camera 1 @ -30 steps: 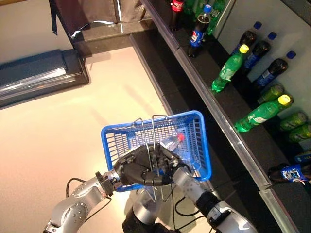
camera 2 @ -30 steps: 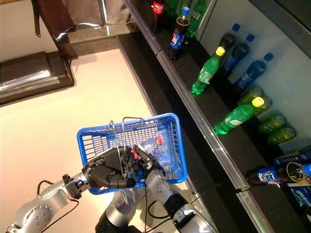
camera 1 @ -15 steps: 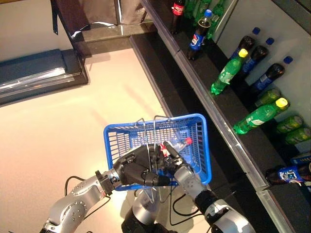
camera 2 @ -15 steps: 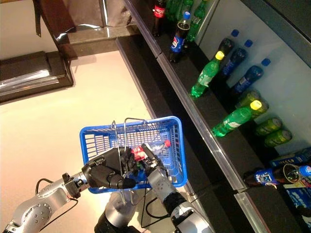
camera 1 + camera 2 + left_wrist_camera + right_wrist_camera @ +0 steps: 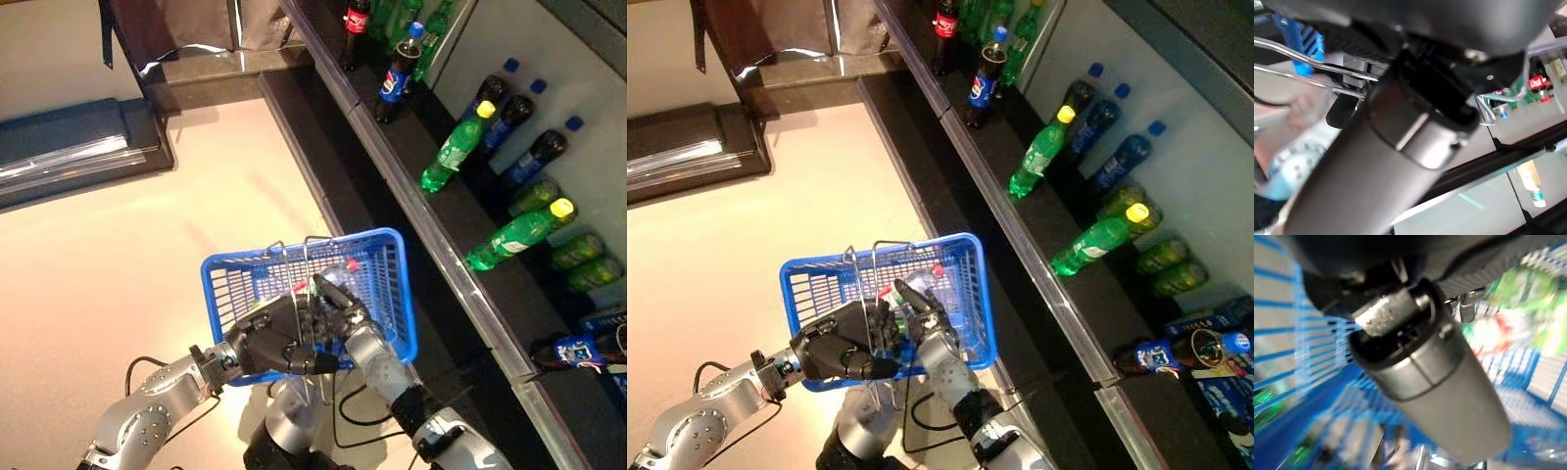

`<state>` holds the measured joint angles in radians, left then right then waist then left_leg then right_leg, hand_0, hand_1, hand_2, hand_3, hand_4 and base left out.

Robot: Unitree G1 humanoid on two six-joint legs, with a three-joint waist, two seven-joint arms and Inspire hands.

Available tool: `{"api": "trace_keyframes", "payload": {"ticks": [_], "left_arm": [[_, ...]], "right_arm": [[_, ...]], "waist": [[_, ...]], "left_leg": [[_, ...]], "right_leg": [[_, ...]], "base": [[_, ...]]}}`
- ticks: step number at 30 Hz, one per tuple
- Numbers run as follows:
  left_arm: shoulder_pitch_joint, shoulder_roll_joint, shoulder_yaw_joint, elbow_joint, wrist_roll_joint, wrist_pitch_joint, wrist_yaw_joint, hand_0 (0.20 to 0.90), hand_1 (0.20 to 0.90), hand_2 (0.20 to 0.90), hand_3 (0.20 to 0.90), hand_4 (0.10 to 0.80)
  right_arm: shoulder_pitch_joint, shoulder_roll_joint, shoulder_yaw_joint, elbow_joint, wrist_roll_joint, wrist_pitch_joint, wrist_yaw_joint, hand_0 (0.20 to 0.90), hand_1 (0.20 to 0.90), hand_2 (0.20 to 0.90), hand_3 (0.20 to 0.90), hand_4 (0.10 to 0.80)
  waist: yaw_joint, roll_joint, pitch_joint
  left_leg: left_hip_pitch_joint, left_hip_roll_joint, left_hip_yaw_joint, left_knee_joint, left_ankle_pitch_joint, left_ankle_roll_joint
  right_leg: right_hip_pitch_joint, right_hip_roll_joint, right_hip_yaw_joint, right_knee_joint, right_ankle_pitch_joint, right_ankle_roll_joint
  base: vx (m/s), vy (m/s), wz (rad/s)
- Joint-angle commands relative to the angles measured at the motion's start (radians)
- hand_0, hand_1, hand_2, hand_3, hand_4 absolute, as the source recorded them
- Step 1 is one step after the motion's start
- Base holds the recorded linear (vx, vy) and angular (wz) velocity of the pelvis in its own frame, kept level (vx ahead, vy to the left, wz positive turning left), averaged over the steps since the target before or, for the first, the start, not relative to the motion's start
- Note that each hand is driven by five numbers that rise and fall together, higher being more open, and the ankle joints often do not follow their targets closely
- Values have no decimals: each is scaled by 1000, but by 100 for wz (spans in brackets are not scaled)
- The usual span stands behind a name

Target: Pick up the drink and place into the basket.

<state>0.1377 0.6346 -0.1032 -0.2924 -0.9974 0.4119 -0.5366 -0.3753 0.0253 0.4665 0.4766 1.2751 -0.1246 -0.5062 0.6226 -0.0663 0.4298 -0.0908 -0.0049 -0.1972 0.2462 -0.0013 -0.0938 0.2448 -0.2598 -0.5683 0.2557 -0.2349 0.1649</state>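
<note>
A blue plastic basket (image 5: 221,294) hangs in front of me by its two wire handles (image 5: 312,257), and my left hand (image 5: 269,345) is shut on them at the near rim. The drink, a clear bottle (image 5: 340,275) with a red cap (image 5: 938,271) and a red and green label (image 5: 885,292), lies inside the basket. My right hand (image 5: 339,304) reaches into the basket over the bottle with straight fingers (image 5: 907,292). In the right wrist view its thumb (image 5: 1430,377) stands free in front of the blue mesh, with the label (image 5: 1498,318) past it.
A long dark shelf (image 5: 441,245) runs along my right, with green bottles (image 5: 451,152) (image 5: 514,233) and dark cola bottles (image 5: 397,70) standing or lying on it. A dark low bench (image 5: 78,147) sits at the far left on the pale floor (image 5: 127,255).
My right hand has pushed deeper into the basket and its fingers have straightened off the bottle, which now lies in the basket. The left hand still holds the handles.
</note>
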Motion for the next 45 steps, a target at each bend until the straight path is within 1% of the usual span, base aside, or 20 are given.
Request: {"api": "trace_keyframes", "payload": {"ticks": [1,2,6,10,11,15,16,17,18,19,20,22,23,26,28,31,35,37,39,45], "left_arm": [[16,-98,10,-290,-159,-133,-179,300,300,300,200,100],[30,-101,21,-290,-155,-141,-182,300,300,300,200,100],[59,-108,44,-294,-146,-164,-183,300,300,300,200,100],[76,-112,55,-290,-134,-181,-184,300,300,300,200,100],[91,-117,67,-285,-121,-192,-186,300,300,300,200,100],[129,-121,99,-280,-98,-229,-188,300,300,300,200,100],[145,-128,115,-279,-97,-238,-182,300,300,300,200,100],[152,-132,120,-277,-93,-244,-181,300,300,300,200,100],[157,-134,126,-275,-92,-247,-179,300,300,300,200,100],[167,-135,135,-275,-93,-254,-173,300,300,300,200,100],[176,-138,142,-276,-92,-257,-170,300,300,300,200,100],[190,-142,153,-276,-86,-261,-168,300,300,300,200,100],[212,-146,166,-273,-80,-267,-165,300,300,300,200,100],[232,-155,178,-257,-51,-294,-161,300,300,300,200,100],[248,-161,180,-244,-26,-320,-128,300,300,300,200,100],[260,-165,183,-219,10,-349,-94,300,300,300,200,100],[271,-169,188,-180,29,-369,-40,300,300,300,200,100],[281,-164,182,-138,76,-412,19,300,300,300,200,100],[277,-160,179,-120,92,-432,38,300,300,300,200,100],[268,-164,145,-67,113,-456,155,300,300,300,200,100]], "right_arm": [[9,1,41,-153,-91,-58,25,900,900,900,900,800],[39,-23,47,-227,-113,-54,28,900,900,900,900,800],[99,-98,55,-394,-143,-23,52,900,900,900,900,800],[143,-150,61,-503,-165,2,88,900,900,900,900,800],[175,-184,60,-575,-178,21,117,900,900,900,900,800],[250,-249,48,-711,-216,66,186,900,900,900,900,800],[285,-273,43,-758,-227,89,226,900,900,900,900,800],[302,-285,39,-784,-235,104,246,900,900,900,900,800],[309,-289,40,-797,-239,112,256,900,900,900,900,800],[330,-300,39,-831,-249,132,279,900,900,900,900,800],[348,-310,33,-857,-255,148,304,900,900,900,900,800],[373,-320,32,-888,-262,164,339,900,900,900,900,800],[406,-328,31,-922,-271,170,382,900,900,900,900,800],[436,-336,30,-949,-275,169,431,900,900,900,900,800],[464,-335,35,-959,-288,153,486,900,900,900,900,800],[487,-339,34,-965,-295,135,523,900,900,900,900,800],[511,-353,23,-965,-328,123,557,900,900,900,900,800],[528,-384,4,-958,-375,120,578,900,900,900,900,800],[537,-409,-10,-958,-388,126,598,900,900,900,900,800],[576,-495,-68,-955,-403,144,739,900,900,900,900,800]], "waist": [[-44,0,-143],[-52,-5,-139],[-72,-15,-131],[-84,-22,-125],[-92,-27,-121],[-110,-32,-120],[-117,-33,-120],[-123,-31,-122],[-124,-34,-121],[-130,-36,-120],[-136,-35,-121],[-141,-37,-122],[-147,-40,-125],[-157,-45,-130],[-165,-46,-139],[-175,-49,-149],[-192,-51,-168],[-211,-50,-186],[-225,-50,-198],[-285,-44,-240]], "left_leg": [[-55,-16,65,66,-36,49],[-57,-13,71,65,-35,50],[-60,-7,88,58,-33,51],[-61,-1,99,54,-32,50],[-62,0,104,52,-31,49],[-63,4,116,50,-29,49],[-62,5,123,49,-29,48],[-73,3,128,40,-2,54],[-64,5,126,46,-27,47],[-66,6,129,47,-28,47],[-75,4,133,40,-3,53],[-74,5,136,38,-4,53],[-73,6,140,38,-5,52],[-66,6,147,30,-4,50],[-54,8,154,20,-4,47],[-41,10,162,9,-3,42],[-21,13,178,-16,3,34],[4,19,196,-43,8,26],[19,22,205,-61,11,24],[59,38,244,-111,23,18]], "right_leg": [[-3,85,-13,-25,121,-75],[-7,87,-8,-26,122,-74],[-16,90,1,-31,124,-71],[-21,91,5,-36,127,-67],[-24,92,9,-38,128,-65],[-29,94,17,-39,127,-64],[-31,94,19,-39,125,-63],[-38,93,6,-47,141,-70],[-33,95,22,-41,125,-62],[-34,96,25,-43,124,-61],[-40,95,12,-51,141,-68],[-41,96,15,-53,139,-67],[-41,98,20,-56,139,-66],[-38,103,32,-66,138,-64],[-34,107,39,-79,139,-62],[-25,111,47,-99,145,-57],[-18,116,59,-127,153,-48],[-12,117,70,-149,161,-41],[-9,116,81,-165,167,-38],[-13,113,116,-210,189,-35]], "base": [[-38,-44,-5],[-36,-33,-2],[-46,-27,-9],[-41,-31,-12],[-42,-36,-4],[-37,-20,-3],[-99,29,-6],[-43,-4,-8],[-39,-9,-9],[-43,-17,-3],[-103,10,-8],[-65,-13,-11],[-43,-42,-6],[-47,-39,-4],[-58,-29,-5],[-57,-29,-5],[-81,-16,-19],[-91,-5,-22],[-83,-1,-17],[-80,3,-23]]}}
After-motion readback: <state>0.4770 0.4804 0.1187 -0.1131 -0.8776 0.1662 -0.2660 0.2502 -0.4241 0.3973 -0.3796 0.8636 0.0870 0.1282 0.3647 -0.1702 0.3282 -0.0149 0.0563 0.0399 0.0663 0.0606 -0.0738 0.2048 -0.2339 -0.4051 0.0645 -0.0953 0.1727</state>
